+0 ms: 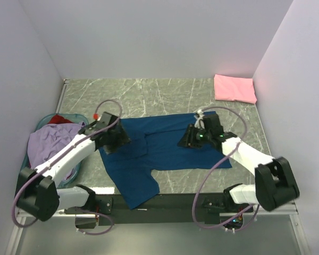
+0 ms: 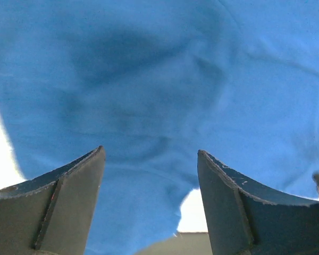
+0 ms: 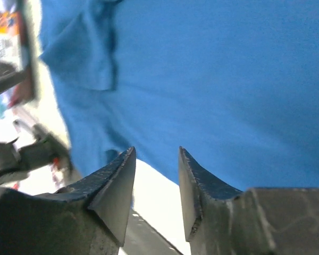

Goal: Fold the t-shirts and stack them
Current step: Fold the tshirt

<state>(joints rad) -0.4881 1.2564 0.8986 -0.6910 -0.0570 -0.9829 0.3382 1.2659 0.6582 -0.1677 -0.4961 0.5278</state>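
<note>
The blue shirt (image 1: 159,154) lies spread across the middle of the tabletop (image 1: 149,95), mostly flat. It has a few soft ridges near its centre, and one flap reaches down over the dark rail at the near edge. A pink shirt (image 1: 235,88) sits folded in the far right corner, well apart from the blue one. A lavender shirt (image 1: 53,143) and a red shirt (image 1: 58,119) are bunched in the basket (image 1: 42,122) on the left.

The left gripper (image 1: 117,139) hovers low over the left side of the blue shirt. In its wrist view the left gripper (image 2: 149,151) has its jaws wide apart with nothing between them, and only blue cloth (image 2: 159,79) beyond. The right gripper (image 1: 190,139) is over the right side. In its wrist view the right gripper (image 3: 157,151) has its jaws apart by a narrower gap and also holds nothing, and the cloth (image 3: 228,79) fills the view ahead. Neither gripper touches the cloth.

The shirt looks like thin, light knit. It should be limp and drape freely, it will not hold a crease by itself, and it is likely to drag and wrinkle if pulled from one point. It is not fragile, so a firm pinch should be safe. The best hold is probably a pinch at an edge or corner, such as a hem, shoulder or sleeve seam, where a doubled layer gives the jaws something to bite. Taking two matching points at once would let the fold carry over evenly. Pinching in the flat middle would probably just lift a peak of cloth.
</note>
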